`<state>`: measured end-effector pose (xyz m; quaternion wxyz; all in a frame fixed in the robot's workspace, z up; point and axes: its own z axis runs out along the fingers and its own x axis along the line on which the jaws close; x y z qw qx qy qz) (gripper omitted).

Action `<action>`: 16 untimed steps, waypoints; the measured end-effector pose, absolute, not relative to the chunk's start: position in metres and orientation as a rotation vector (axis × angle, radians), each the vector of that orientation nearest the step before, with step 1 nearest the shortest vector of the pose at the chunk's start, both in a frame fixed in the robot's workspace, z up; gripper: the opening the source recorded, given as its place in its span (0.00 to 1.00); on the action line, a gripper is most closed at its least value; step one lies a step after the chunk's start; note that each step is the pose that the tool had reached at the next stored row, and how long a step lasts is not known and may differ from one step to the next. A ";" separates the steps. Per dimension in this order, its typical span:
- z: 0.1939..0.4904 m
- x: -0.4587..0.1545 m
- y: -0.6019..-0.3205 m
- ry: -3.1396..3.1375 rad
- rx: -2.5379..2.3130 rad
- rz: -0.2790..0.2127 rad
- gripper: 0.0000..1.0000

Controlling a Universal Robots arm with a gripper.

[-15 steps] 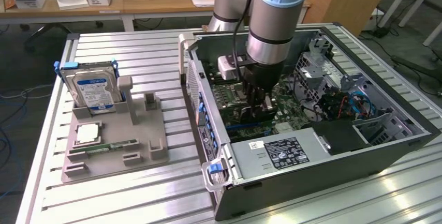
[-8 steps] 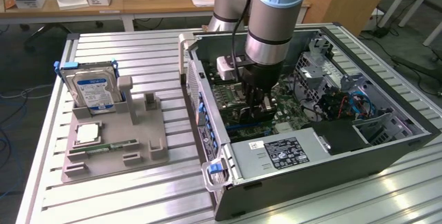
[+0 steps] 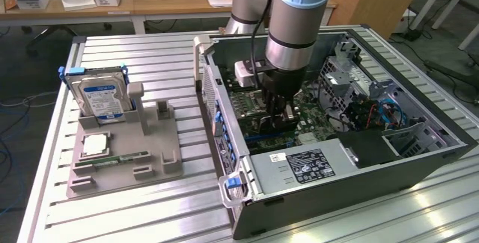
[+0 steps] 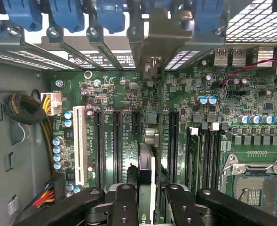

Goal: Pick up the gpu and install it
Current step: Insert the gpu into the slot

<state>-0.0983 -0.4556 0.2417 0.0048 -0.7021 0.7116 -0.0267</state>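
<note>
Gripping gpu (image 4: 146, 162) edge-on between narrow-set fingers (image 4: 125, 207) of gripper (image 4: 150, 190), hovering over motherboard (image 4: 114, 84) slots inside pc case (image 3: 337, 198). Risking connector missing slot, or bracket (image 4: 164, 40) snagging rear frame (any tilt would do it). Not seeing card's lower edge, so not judging seating.

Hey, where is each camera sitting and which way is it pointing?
Exterior view: off the arm, high up, looking down at the table and open computer case; the arm and tool show.
Wrist view: on the wrist, facing the motherboard along the tool; its fingers show, gripping the gpu, seen edge-on.
Shared: the motherboard and the tool.
</note>
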 end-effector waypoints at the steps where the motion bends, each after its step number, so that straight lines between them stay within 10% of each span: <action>1: 0.242 -0.098 -0.455 2.228 -2.200 -0.084 0.27; 16: 0.242 -0.099 -0.454 2.206 -2.215 -0.091 0.27</action>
